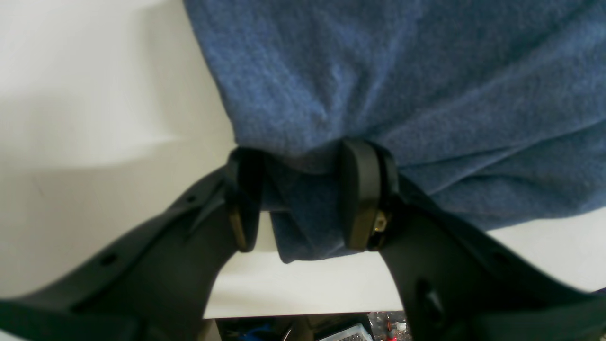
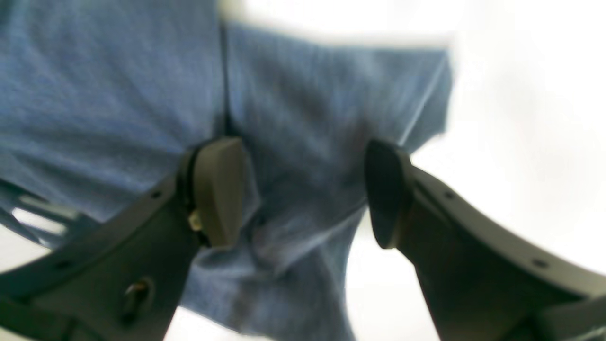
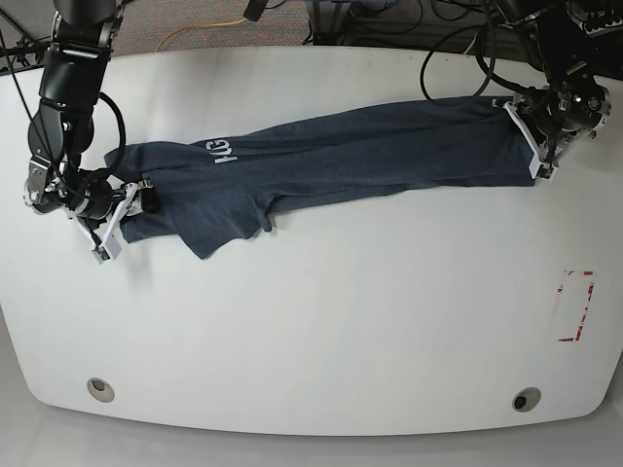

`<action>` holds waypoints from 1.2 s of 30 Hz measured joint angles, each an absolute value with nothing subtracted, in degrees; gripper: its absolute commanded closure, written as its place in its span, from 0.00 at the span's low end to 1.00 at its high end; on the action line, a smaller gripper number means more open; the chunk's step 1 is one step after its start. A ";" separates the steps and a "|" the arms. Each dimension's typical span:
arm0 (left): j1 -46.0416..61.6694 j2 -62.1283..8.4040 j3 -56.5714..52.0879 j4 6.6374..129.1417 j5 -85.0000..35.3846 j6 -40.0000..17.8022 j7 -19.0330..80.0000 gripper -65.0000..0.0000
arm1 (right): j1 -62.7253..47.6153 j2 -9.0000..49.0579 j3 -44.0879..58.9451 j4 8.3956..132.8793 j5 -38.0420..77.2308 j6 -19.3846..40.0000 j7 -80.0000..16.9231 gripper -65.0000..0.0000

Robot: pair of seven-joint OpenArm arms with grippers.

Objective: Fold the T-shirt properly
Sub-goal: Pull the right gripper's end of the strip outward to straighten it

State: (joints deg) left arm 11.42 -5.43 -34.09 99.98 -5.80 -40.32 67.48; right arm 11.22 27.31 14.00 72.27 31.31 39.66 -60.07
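Mid-fold, the left end effector [image 1: 303, 194] pinches the T-shirt [image 3: 331, 156] hem while the right end effector [image 2: 303, 189] gapes, cloth loose between; next it must re-grip the sleeve end on the worktop [image 3: 311, 331]

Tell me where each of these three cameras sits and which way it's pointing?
Left wrist: on the left arm, looking past the left hand, pinching the T-shirt.
Right wrist: on the right arm, looking past the right hand, jaws apart over blue cloth.
Base: high above, looking down on the white table, both arms at the shirt's ends.
All three views share the shirt.
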 measured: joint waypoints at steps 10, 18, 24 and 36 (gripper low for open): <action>11.33 -5.39 -33.98 99.96 -5.43 -40.12 67.55 0.63 | 20.91 24.43 7.14 66.94 27.20 39.62 -59.24 0.39; 11.42 -5.43 -33.98 100.07 -5.50 -40.12 67.66 0.63 | 24.01 19.88 6.81 58.54 23.09 39.88 -53.98 0.40; 11.44 -5.45 -33.98 100.14 -5.43 -40.12 67.61 0.63 | 24.60 16.80 7.09 55.77 16.51 39.88 -50.13 0.42; 11.42 -5.45 -33.98 100.07 -5.37 -40.12 67.66 0.63 | 23.70 14.76 7.44 58.41 15.40 39.92 -51.83 1.00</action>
